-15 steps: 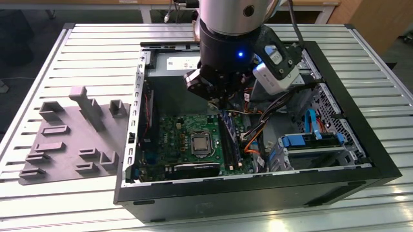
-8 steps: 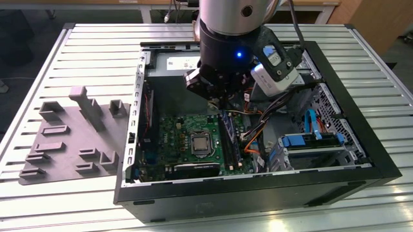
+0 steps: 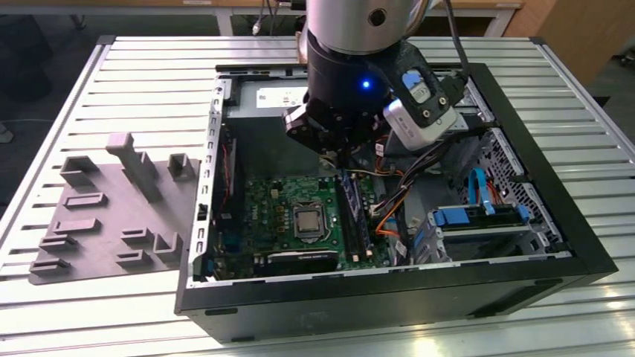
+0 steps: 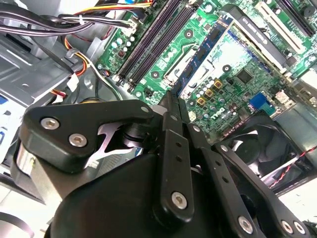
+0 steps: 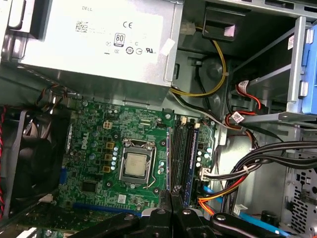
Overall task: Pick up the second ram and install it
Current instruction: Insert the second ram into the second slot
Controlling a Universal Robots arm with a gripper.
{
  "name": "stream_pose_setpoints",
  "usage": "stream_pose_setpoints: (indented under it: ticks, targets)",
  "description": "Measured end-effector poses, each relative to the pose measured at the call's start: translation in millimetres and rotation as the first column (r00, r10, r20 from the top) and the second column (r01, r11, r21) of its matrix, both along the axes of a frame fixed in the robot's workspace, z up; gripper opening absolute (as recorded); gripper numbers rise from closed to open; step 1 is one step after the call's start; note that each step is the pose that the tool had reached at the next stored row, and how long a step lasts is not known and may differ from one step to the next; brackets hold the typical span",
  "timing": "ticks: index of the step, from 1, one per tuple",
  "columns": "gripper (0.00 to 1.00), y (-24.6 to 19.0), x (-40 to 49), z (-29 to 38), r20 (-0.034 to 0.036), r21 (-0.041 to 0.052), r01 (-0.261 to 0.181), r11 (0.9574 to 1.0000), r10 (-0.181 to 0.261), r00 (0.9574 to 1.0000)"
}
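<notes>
We are seeing the black claw [image 4: 171, 97] clamping the second ram [image 4: 208, 52], a long flat dark memory stick; it is hovering above the green motherboard [image 5: 89, 153] inside the open black computer case [image 3: 567, 232].

- The gripper [image 4: 171, 101] takes up the foreground, its black links bolted together and its fingers [image 4: 168, 124] drawn close on the near end of the ram [image 4: 205, 52].
- The ram runs away from the fingertips, over the green board [image 4: 233, 99].
- Long black slots [image 4: 146, 42] lie beside it, apart from it.
- Cables [image 4: 59, 22] cross a grey metal bracket [image 4: 29, 69] beyond the slots.
- A black fan [image 4: 257, 148] sits at the board's other edge.
</notes>
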State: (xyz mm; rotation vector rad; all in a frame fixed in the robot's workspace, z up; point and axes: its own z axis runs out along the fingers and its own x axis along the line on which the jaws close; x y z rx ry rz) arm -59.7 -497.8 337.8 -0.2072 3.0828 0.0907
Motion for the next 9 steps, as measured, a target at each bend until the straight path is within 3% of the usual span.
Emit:
stream_pose_setpoints:
  ticks: [4,9]
  targets:
    - [0.12,0.0,0.0,-0.1,0.0001,0.0001,0.011,0.9999,-0.011,0.9999]
    - [0.12,0.0,0.0,-0.5,0.0000,0.0000,0.060,0.9982,-0.060,0.9982]
